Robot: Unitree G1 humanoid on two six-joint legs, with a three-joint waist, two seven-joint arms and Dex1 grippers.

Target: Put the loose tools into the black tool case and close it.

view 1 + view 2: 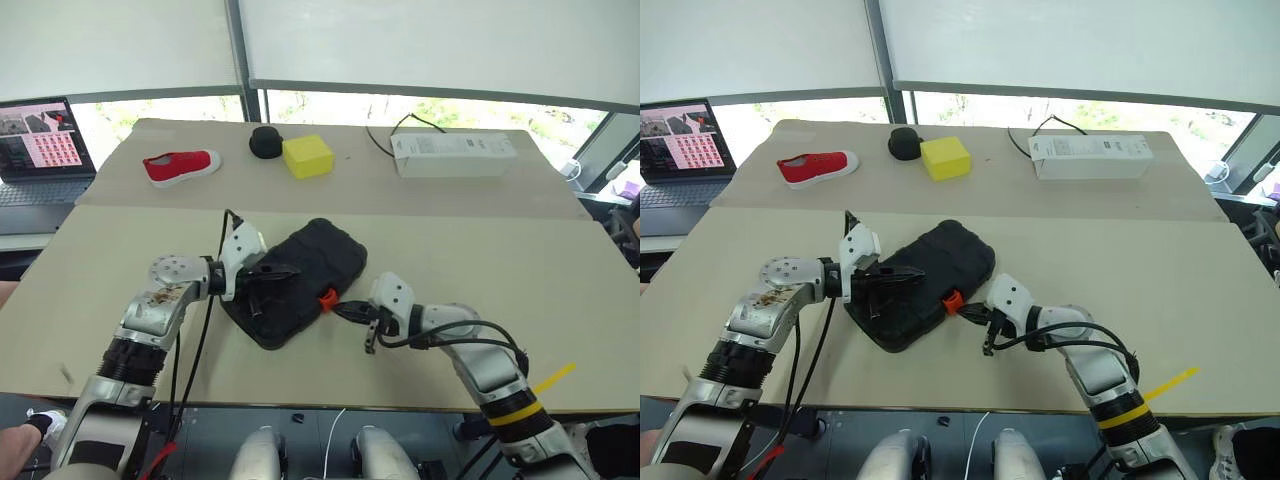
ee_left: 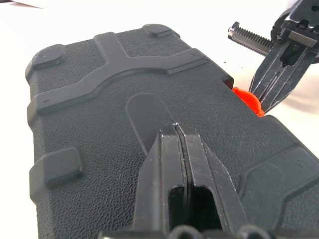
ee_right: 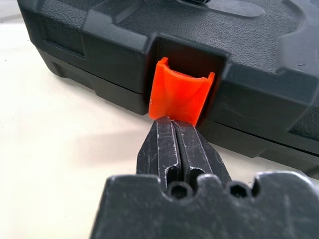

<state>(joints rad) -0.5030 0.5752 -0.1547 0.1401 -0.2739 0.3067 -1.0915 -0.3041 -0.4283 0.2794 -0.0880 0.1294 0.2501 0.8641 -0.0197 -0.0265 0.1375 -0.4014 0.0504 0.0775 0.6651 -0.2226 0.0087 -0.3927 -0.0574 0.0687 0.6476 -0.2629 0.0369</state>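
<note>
The black tool case (image 1: 318, 256) lies with its lid facing up, slanted across the near table. Its lid is ribbed (image 2: 99, 94). My left gripper (image 1: 287, 270) is shut, its tips resting on the lid's top (image 2: 175, 127). My right gripper (image 1: 336, 308) is shut too, its tips pressed against the lower edge of the orange latch (image 3: 180, 97) on the case's side. The latch (image 1: 326, 298) stands tilted out from its recess. No loose tools are in view.
On the far table sit a red shoe (image 1: 181, 165), a round black object (image 1: 266, 141), a yellow block (image 1: 307, 156) and a long white box (image 1: 455, 155) with a cable. A laptop (image 1: 40, 140) stands at the far left.
</note>
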